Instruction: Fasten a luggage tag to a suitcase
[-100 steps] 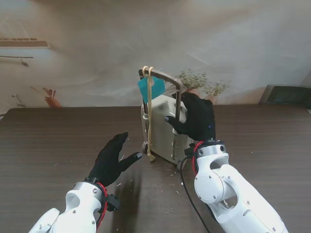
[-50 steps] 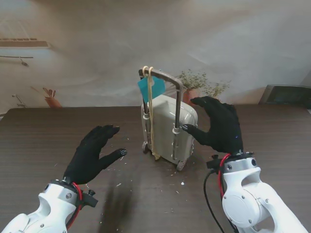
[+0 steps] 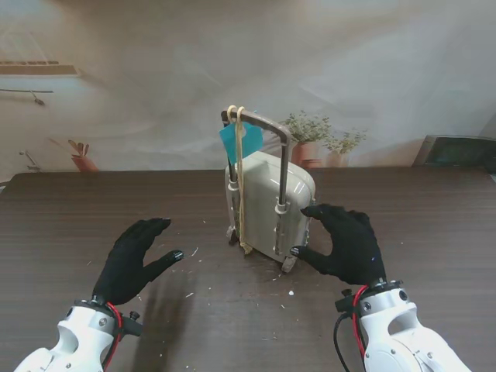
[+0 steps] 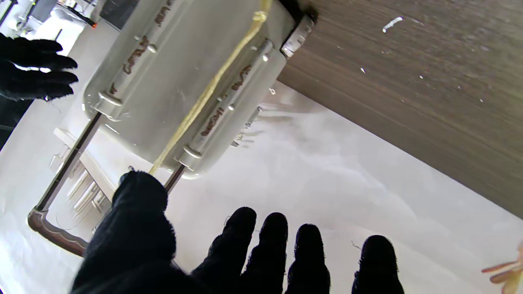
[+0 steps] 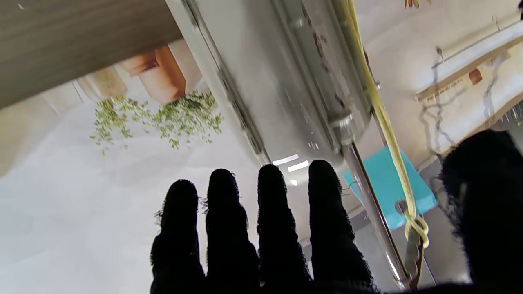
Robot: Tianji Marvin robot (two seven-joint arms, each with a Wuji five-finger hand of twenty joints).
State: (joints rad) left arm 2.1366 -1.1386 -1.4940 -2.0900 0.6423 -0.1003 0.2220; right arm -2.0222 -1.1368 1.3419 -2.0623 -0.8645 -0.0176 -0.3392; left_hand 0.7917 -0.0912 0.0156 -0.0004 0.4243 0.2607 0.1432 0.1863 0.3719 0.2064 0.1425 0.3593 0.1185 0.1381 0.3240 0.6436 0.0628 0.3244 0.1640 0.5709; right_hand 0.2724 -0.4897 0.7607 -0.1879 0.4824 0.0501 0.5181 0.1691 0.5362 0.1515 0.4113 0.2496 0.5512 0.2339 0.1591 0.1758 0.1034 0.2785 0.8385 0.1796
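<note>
Right wrist: luggage tag hole

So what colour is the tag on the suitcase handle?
The tag is turquoise blue, clearest in the right wrist view.

Dark wood table, pale wall, potted plants, left wall shelf

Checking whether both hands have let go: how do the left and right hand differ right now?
The left hand hovers well apart from the suitcase, on its left; the right hand sits close beside it, fingertips near its lower corner. The left hand's fingers point away from me; the right hand's point toward the suitcase. Both are open, holding nothing.
</note>
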